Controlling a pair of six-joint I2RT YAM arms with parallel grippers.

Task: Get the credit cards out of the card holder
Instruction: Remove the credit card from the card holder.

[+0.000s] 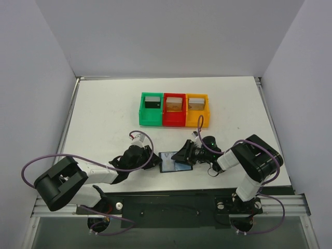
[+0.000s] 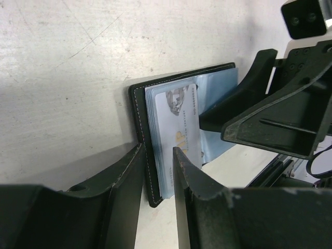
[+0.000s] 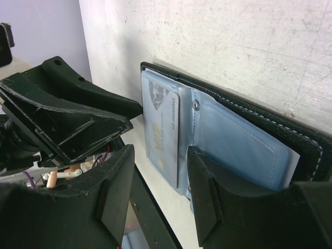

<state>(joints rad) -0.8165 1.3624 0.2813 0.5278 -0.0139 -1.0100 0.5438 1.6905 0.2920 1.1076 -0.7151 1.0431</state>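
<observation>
Near the front edge of the white table [image 1: 104, 114], between the two arms, the card holder [image 1: 175, 165] is found lying open. Its black stitched cover is turned toward the table and its pale blue pockets [image 3: 244, 150] are turned up. A small stud [image 3: 195, 105] is seen near the middle fold. A light card [image 2: 176, 129] with printed lettering is tucked into the pocket on the left arm's side, and layered pale edges are seen beneath it.

The left gripper [image 2: 158, 171] is placed at the holder's left side. The outer edge, cover and cards together, is seen between its fingers [image 2: 124, 176], but the jaws are held part open and are not clamped on the card holder.

The right gripper [image 3: 158, 176] is set at the opposite side, over the holder's middle. Its fingers [image 3: 207, 197] are held apart. The near corner of the card is seen in the gap, with a strip of table showing beside it. Whether anything is pressed by them cannot be told. In the left wrist view, one right fingertip is seen reaching to the card's long edge.

Well behind the holder, a green bin [image 1: 142, 111], a red bin [image 1: 174, 121] and an orange bin [image 1: 197, 122] are lined up side by side, touching, with a small block in each.
</observation>
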